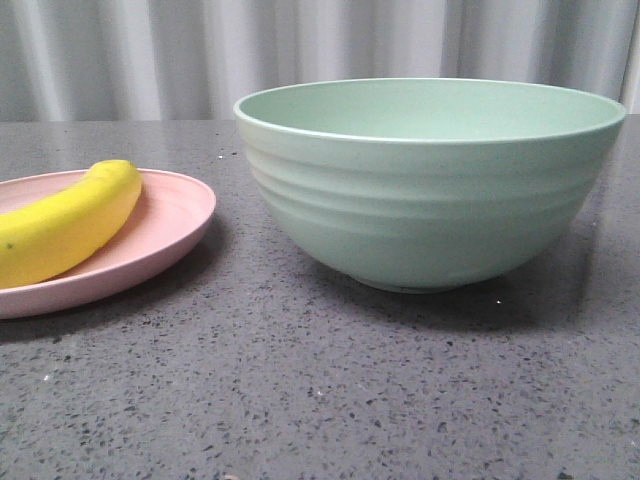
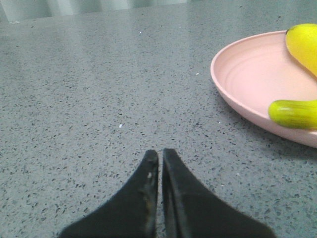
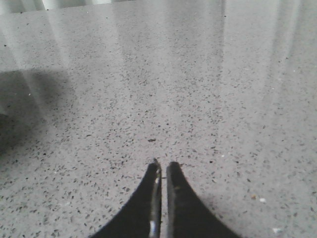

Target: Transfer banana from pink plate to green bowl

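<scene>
The banana (image 1: pixel 62 222) lies on the pink plate (image 1: pixel 170 235), its blunt end toward the plate's far rim and its body running off the front view's left edge, so its full length cannot be seen. In the left wrist view the banana (image 2: pixel 302 47) and plate (image 2: pixel 247 79) sit ahead of and off to one side of the left pincer (image 2: pixel 160 153) — well apart from it, nothing touching. That pincer's two dark fingers are pressed together with only a thin slit between them, holding nothing, over bare speckled grey worktop (image 2: pixel 99 99). The banana's greenish end lies inside the plate's near rim there, and the middle of the fruit is cut off by the frame. Beside the plate stands the green bowl (image 1: pixel 430 185), upright, not touching it; its floor is hidden by its own wall. The right pincer (image 3: pixel 163 166) is likewise pressed together and empty above the worktop, with neither plate nor banana in its view.
</scene>
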Controlling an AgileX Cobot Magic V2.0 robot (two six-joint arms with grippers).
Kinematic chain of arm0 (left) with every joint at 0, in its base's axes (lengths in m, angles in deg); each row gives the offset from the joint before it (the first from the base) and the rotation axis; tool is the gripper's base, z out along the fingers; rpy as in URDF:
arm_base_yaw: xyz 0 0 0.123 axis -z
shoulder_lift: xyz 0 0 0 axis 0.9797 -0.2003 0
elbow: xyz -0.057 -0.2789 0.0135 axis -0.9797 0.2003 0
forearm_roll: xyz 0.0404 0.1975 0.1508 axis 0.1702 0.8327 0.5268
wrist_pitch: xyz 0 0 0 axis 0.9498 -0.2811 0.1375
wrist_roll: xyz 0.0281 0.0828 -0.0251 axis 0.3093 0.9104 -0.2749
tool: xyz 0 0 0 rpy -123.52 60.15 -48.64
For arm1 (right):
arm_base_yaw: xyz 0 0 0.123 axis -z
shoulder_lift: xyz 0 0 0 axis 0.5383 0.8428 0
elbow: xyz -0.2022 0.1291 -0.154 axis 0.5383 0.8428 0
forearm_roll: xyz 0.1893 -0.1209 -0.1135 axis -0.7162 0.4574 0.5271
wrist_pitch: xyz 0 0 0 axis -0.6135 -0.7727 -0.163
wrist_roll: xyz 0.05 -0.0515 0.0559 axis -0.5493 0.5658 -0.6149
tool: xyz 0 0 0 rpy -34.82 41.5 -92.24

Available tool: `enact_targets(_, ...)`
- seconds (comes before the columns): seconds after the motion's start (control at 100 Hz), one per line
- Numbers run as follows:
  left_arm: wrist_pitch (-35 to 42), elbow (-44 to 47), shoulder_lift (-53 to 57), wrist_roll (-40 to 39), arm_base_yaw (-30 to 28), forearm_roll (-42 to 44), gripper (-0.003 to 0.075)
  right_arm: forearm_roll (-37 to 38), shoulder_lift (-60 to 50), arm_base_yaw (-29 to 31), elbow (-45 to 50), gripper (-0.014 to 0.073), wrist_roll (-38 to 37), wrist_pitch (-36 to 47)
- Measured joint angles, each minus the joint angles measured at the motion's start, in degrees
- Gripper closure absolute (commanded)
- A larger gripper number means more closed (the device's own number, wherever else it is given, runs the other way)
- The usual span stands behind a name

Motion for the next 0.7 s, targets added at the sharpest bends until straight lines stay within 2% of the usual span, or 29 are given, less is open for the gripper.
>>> enact_targets(0.48, 0.80, 0.03, 0.00, 0.00, 0.00, 0.00, 0.0741, 0.00, 0.00, 0.00, 0.00, 0.0658, 0.00, 0.00)
enact_targets(0.7, 4.47, 0.03, 0.00, 0.00, 0.00, 0.00, 0.0741, 0.00, 0.00, 0.00, 0.00, 0.0658, 0.00, 0.00)
